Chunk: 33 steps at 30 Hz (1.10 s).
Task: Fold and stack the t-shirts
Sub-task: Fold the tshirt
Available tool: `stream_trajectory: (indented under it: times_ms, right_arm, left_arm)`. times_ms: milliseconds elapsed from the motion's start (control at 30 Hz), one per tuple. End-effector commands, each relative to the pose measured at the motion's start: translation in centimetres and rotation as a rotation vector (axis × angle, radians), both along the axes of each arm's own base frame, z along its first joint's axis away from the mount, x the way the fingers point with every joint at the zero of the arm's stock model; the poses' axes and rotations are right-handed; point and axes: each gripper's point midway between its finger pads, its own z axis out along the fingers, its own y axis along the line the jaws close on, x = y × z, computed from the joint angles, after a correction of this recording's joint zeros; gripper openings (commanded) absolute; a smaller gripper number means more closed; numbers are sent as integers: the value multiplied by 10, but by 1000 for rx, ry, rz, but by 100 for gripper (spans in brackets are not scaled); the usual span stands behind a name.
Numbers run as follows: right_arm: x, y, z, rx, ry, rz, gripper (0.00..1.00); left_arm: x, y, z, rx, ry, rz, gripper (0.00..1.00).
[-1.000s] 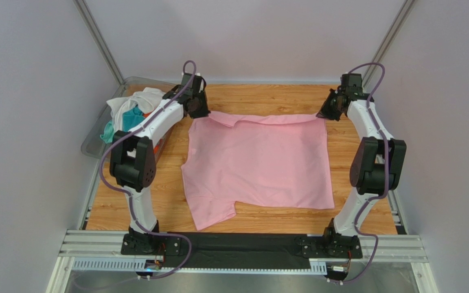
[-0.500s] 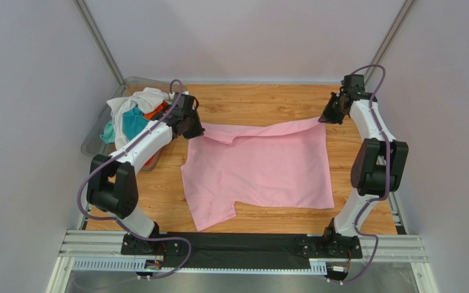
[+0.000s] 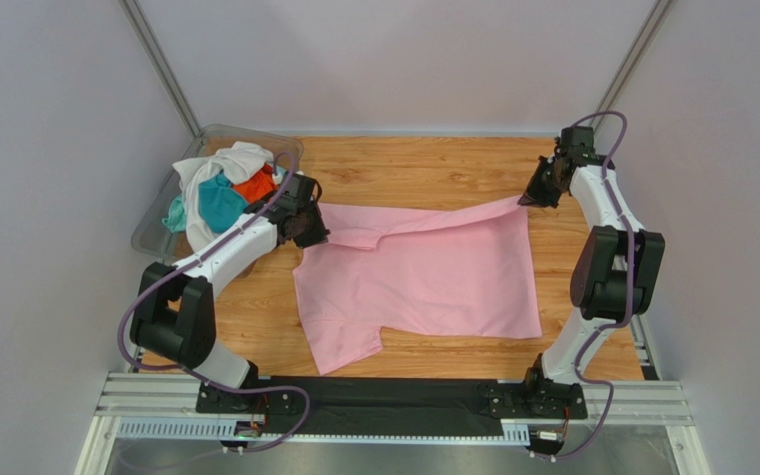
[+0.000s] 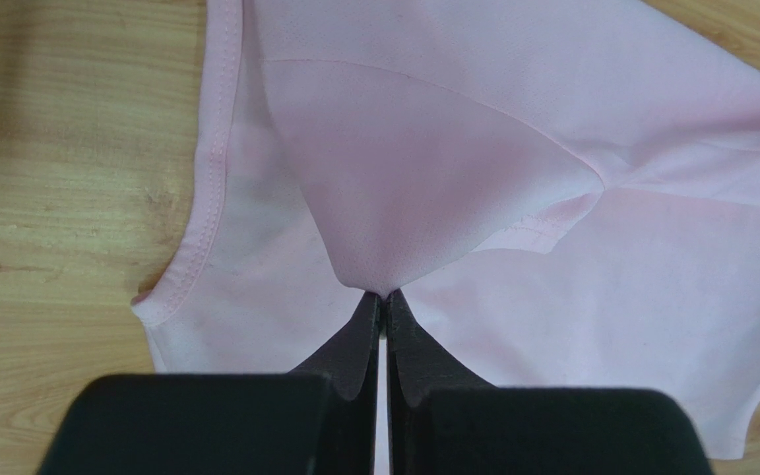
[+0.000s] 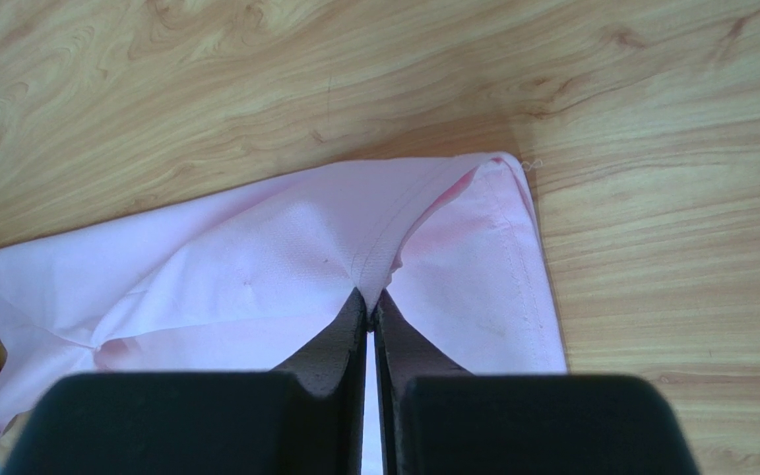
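A light pink t-shirt (image 3: 424, 277) lies spread on the wooden table, its far edge lifted and folded toward the near side. My left gripper (image 3: 310, 230) is shut on the shirt's far left corner; in the left wrist view its tips (image 4: 384, 295) pinch a raised peak of pink cloth (image 4: 424, 188). My right gripper (image 3: 531, 198) is shut on the far right corner; in the right wrist view its tips (image 5: 369, 295) pinch the pink hem (image 5: 374, 237). White (image 3: 220, 163), teal (image 3: 217, 203) and orange (image 3: 255, 186) shirts lie heaped in the bin.
A clear plastic bin (image 3: 156, 223) stands at the far left of the wooden table (image 3: 424, 163), close beside my left arm. Grey walls enclose the table on three sides. A metal rail (image 3: 394, 401) runs along the near edge.
Both grippers have moved toward the near side, dragging the shirt's far edge with them. The left has moved further, and its arm has swung down to the left.
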Motion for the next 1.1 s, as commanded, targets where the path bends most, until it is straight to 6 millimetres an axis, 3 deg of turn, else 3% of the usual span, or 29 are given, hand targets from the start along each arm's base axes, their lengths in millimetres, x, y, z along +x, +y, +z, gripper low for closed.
stream_trajectory:
  times_ms: [0,200,367,433,533,567,633,667,700,733,767,800,1000,1067]
  right_arm:
    - [-18,0,5,-17,-3,31,5]
    - [-41,-13,-22,-90,77,-14,9]
    - [-53,-17,-38,-111,130,-30,21]
    - [-55,-19,-38,-121,134,-35,36]
    - [-58,-20,-33,-131,123,-37,54]
    - [-60,-20,-30,-137,119,-35,56]
    - [-62,-19,-21,-142,95,-28,60]
    - [-64,-16,-14,-137,74,-13,69]
    - [-64,-13,-10,-133,61,0,69]
    - [-65,-9,-6,-125,48,12,77]
    - [-66,1,-2,-114,28,54,90]
    - [-68,7,5,-112,2,74,100]
    - [-79,56,27,-71,-95,200,100]
    - [-89,96,28,-29,-119,280,100]
  left_arm:
    - [-5,-3,-5,-18,13,7,0]
    - [-19,-1,-27,-5,73,-8,0]
    - [-34,4,-37,4,104,-5,0]
    - [-42,8,-41,10,125,-2,8]
    - [-49,11,-39,18,137,-2,29]
    - [-50,11,-34,14,128,-4,46]
    - [-54,12,-29,16,124,-8,58]
    - [-56,12,-22,11,113,-11,68]
    - [-56,12,-17,6,97,-14,72]
    - [-58,11,-14,5,93,-22,93]
    - [-58,11,-4,-1,67,-27,99]
    - [-59,12,0,-4,58,-29,100]
    - [-48,4,31,-29,-35,-80,100]
    - [-39,-1,33,-37,-39,-88,100]
